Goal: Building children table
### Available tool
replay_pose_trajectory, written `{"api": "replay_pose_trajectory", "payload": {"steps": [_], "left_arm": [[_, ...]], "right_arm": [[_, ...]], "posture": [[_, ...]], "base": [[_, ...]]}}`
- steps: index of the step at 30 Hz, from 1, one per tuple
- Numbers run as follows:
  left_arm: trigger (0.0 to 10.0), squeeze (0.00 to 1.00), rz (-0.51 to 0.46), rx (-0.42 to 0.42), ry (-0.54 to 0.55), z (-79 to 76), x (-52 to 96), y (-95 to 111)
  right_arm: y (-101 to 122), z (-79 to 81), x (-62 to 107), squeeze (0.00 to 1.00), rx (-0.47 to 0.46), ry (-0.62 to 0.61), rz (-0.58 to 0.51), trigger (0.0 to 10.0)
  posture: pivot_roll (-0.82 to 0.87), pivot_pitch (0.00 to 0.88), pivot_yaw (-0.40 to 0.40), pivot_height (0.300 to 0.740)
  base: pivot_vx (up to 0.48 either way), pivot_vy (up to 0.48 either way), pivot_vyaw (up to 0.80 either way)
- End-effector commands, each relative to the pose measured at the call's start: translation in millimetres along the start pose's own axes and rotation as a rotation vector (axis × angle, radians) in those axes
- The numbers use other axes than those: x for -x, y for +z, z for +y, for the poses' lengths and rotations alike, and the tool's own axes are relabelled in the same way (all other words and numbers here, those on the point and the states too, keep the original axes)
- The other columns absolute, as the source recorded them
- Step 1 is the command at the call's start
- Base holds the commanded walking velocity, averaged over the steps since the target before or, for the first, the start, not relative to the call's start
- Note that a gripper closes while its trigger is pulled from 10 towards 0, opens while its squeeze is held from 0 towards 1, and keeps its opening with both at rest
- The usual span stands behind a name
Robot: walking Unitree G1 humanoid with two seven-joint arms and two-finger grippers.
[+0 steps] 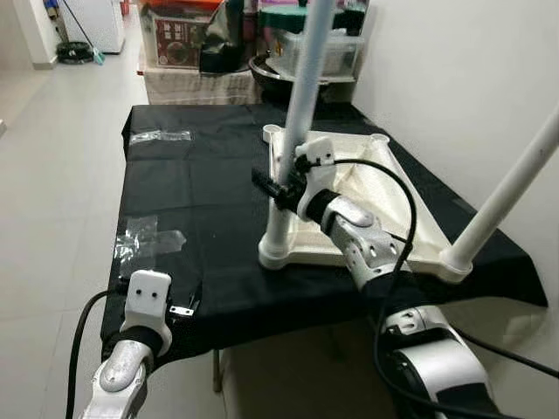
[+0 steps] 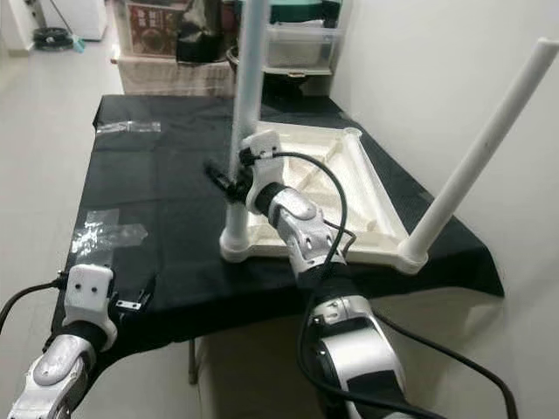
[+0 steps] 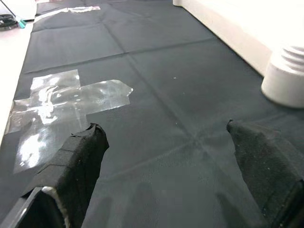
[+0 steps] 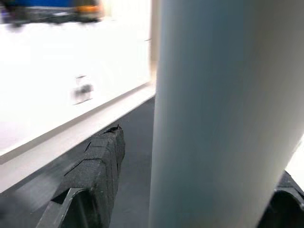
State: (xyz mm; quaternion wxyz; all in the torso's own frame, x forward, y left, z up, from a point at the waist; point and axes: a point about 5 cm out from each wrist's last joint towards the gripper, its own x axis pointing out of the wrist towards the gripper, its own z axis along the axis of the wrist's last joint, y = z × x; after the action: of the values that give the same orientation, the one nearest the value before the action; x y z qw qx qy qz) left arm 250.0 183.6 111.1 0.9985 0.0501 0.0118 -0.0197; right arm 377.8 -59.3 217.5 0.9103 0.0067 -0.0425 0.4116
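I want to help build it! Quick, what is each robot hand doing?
Left gripper: open, holding nothing, low over the black tablecloth.
Right gripper: fingers around the white table leg; cannot tell if they squeeze it.

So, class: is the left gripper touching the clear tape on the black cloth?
Apart. In the left wrist view, the left gripper hovers open with black cloth showing between its fingers and the clear tape.

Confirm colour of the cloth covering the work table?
Black. The cloth shows best in the left eye view, under the white tabletop.
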Motion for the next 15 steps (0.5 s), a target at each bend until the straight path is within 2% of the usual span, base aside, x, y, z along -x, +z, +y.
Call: {"api": "replay_pose_trajectory", "payload": {"steps": [1,3,4,5,6,7,8,9,10,12,13,15], "left_arm": [[10.0,0.00,0.008,-0.014,-0.005,-1.0,-1.0,-1],[10.0,0.00,0.008,-0.017,-0.005,-0.6,-1.1,-1],[10.0,0.00,0.007,-0.021,0.001,2.2,-0.9,0],[10.0,0.00,0.008,-0.024,0.007,4.5,-0.6,0],[10.0,0.00,0.008,-0.024,0.007,4.5,-0.6,0],[10.0,0.00,0.009,-0.025,0.011,6.0,-0.4,0],[10.0,0.00,0.009,-0.026,0.011,5.8,-0.2,-1],[10.0,0.00,0.009,-0.026,0.011,5.8,-0.2,-1],[10.0,0.00,0.010,-0.025,0.009,3.9,-0.1,-1],[10.0,0.00,0.010,-0.025,0.009,3.9,-0.1,-1],[10.0,0.00,0.010,-0.022,0.002,-0.5,0.5,-1],[10.0,0.00,0.010,-0.022,0.002,-0.5,0.5,-1]], "right_arm": [[-19,14.2,-0.2,0.00,-0.042,0.119,0.063,8.2],[-22,17.6,1.0,0.00,-0.050,0.146,0.073,8.2],[-32,19.9,-0.4,0.00,-0.060,0.120,0.126,0.0],[-42,18.0,-2.7,0.00,-0.069,0.031,0.179,0.0],[-42,18.0,-2.7,0.00,-0.069,0.031,0.179,0.0],[-49,16.1,-4.1,0.00,-0.071,-0.037,0.215,0.0],[-57,5.0,-3.7,0.00,-0.089,-0.216,0.264,0.0],[-57,5.0,-3.7,0.00,-0.089,-0.216,0.264,0.0],[-68,-11.3,4.9,0.00,-0.104,-0.452,0.327,0.0],[-68,-11.3,4.9,0.00,-0.104,-0.452,0.327,0.0],[-89,-44.4,45.3,0.00,-0.164,-0.970,0.406,0.0],[-89,-44.4,45.3,0.00,-0.164,-0.970,0.406,0.0]], "posture": [[0.09,0.000,-0.133,0.740],[0.09,0.000,-0.133,0.740],[0.09,0.000,-0.137,0.740],[0.09,0.000,-0.136,0.740],[0.09,0.000,-0.136,0.740],[0.09,0.000,-0.136,0.740],[0.09,0.000,-0.133,0.740],[0.09,0.000,-0.133,0.740],[0.09,0.000,-0.132,0.740],[0.09,0.000,-0.132,0.740],[0.09,0.000,-0.129,0.740],[0.09,0.000,-0.129,0.740]], "base": [[0.000,0.000,0.00],[0.000,0.000,0.00],[0.000,0.000,0.00],[0.000,0.000,0.00],[0.000,0.000,0.00],[0.000,0.000,0.00],[0.000,0.000,0.00],[0.000,0.000,0.00],[0.000,0.000,0.00],[0.000,0.000,0.00],[0.000,0.000,0.00],[0.000,0.000,0.00]]}}
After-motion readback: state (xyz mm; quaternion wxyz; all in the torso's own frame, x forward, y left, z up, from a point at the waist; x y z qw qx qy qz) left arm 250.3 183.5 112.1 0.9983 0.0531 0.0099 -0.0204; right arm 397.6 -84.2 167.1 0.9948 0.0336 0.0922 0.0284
